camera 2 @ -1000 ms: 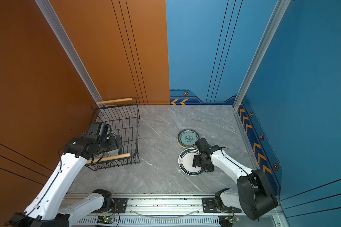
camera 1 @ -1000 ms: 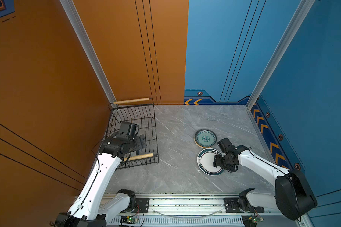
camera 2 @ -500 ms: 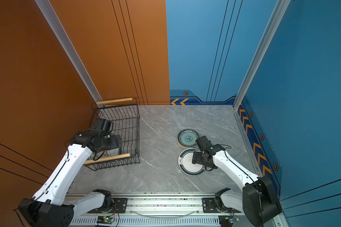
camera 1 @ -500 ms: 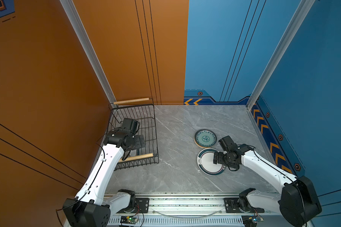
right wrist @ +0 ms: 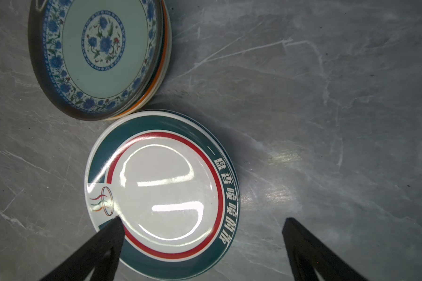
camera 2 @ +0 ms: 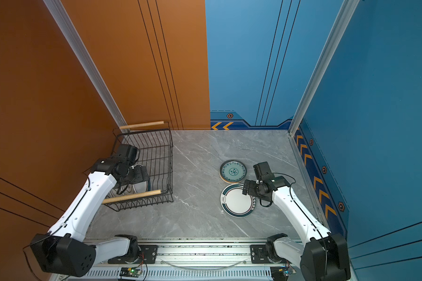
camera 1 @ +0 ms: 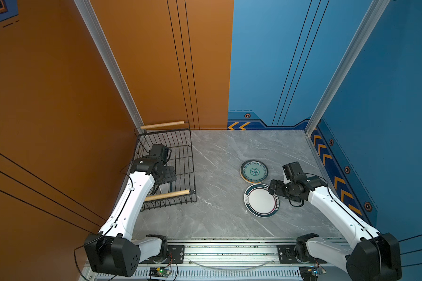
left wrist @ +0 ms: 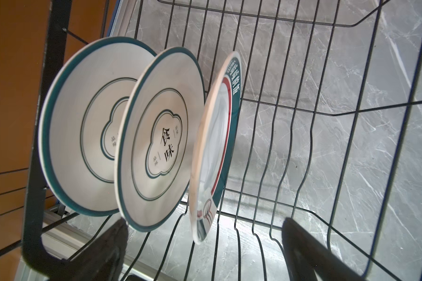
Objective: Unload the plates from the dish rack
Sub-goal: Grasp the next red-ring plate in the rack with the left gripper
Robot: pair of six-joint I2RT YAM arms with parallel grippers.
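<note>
The black wire dish rack [camera 1: 180,148] stands at the table's left, against the orange wall. In the left wrist view three white plates stand on edge in it: two with teal rims and a centre emblem [left wrist: 83,126] [left wrist: 161,136], and one seen almost edge-on [left wrist: 215,146]. My left gripper [left wrist: 204,222] is inside the rack, open, its jaws either side of the edge-on plate's rim without touching. A white plate with a teal and red rim [right wrist: 161,192] lies on the table, beside a stack topped by a teal-patterned plate [right wrist: 98,53]. My right gripper [right wrist: 202,219] hovers open over the white plate's edge.
The rack's pale wooden handles [camera 1: 167,195] [camera 1: 162,124] sit at its near and far ends. The orange wall runs close behind the rack, and the blue wall [camera 1: 339,170] borders the table on the right. Grey marble table [camera 1: 217,150] lies between rack and plates.
My right gripper has opened wider and drawn back a little from the white plate on the table. The left arm has shifted slightly inside the rack.
</note>
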